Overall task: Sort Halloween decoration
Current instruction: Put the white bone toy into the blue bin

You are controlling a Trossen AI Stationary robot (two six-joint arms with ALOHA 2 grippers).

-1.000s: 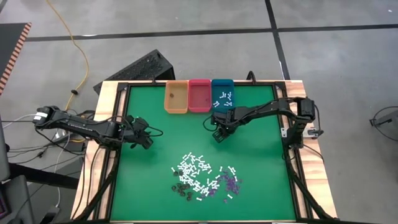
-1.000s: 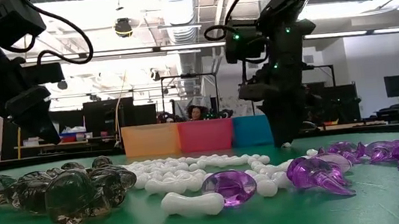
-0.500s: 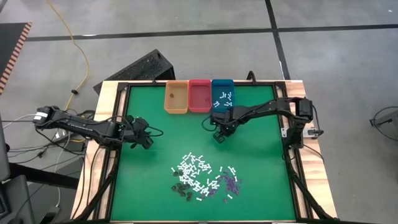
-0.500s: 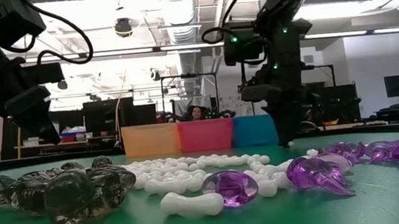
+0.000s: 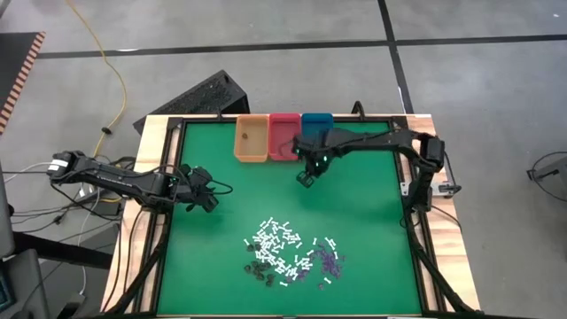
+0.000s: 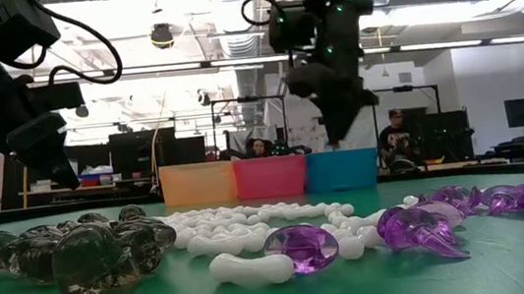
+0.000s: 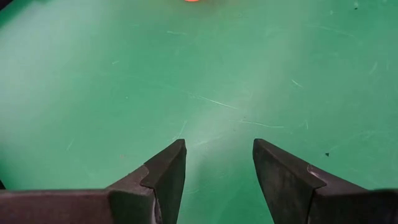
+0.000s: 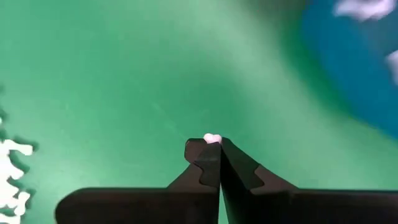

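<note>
The Halloween decoration lies in a pile on the green mat near the front: white bone-like sticks, purple bits and dark bits. My right gripper hangs above the mat in front of the teal bin, shut on one tiny white piece. It is well clear of the table in the low view. My left gripper waits open at the mat's left side, with only bare mat between its fingers. My right gripper pinches a small white piece between its two fingertips, at their very ends; only a bit of it pokes out past them. The fingers point steeply down from above. The piece is lifted clear of the mat.
Three bins stand side by side at the mat's far edge: orange, pink and teal, the teal one with white pieces in it. A black frame borders the mat. Open mat lies between the pile and the bins.
My right gripper has risen from the mat and moved toward the far edge and the bins, rolling a little, most of it in the last half second. The pile has not moved.
</note>
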